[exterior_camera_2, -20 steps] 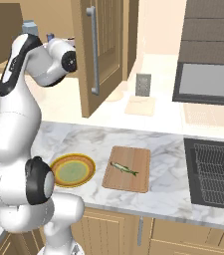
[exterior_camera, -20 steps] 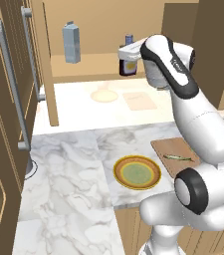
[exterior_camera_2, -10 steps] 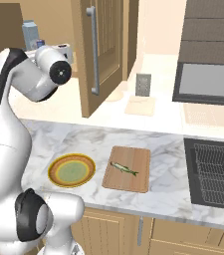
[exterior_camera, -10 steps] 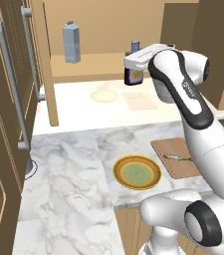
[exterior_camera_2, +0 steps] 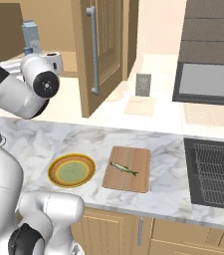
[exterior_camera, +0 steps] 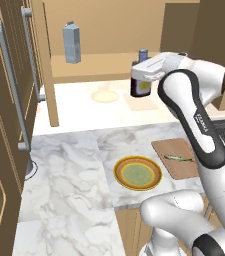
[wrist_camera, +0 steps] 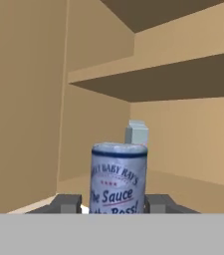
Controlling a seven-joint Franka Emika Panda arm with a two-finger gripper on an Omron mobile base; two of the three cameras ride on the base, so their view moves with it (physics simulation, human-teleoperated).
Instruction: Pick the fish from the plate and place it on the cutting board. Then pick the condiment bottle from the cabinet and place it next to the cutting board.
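My gripper is shut on the condiment bottle, a dark brown bottle with a pale yellow label, held upright in the air just in front of the tan cabinet's shelf. In the hand view the bottle stands between the two fingertips, its label reading "Sauce". The fish lies on the cutting board at the counter's right. From the right base view the fish sits mid-board on the cutting board. Left of it is the plate, also plate, with nothing on it.
A tall grey-blue carton stands on the cabinet shelf, seen behind the bottle as carton. A darker cupboard with long grey handles flanks the left. The open cabinet door juts out, and a cooktop lies to the right.
The arm has drawn back from the cabinet, carrying the bottle right and slightly down, off the shelf. Fish, board and plate have not moved.
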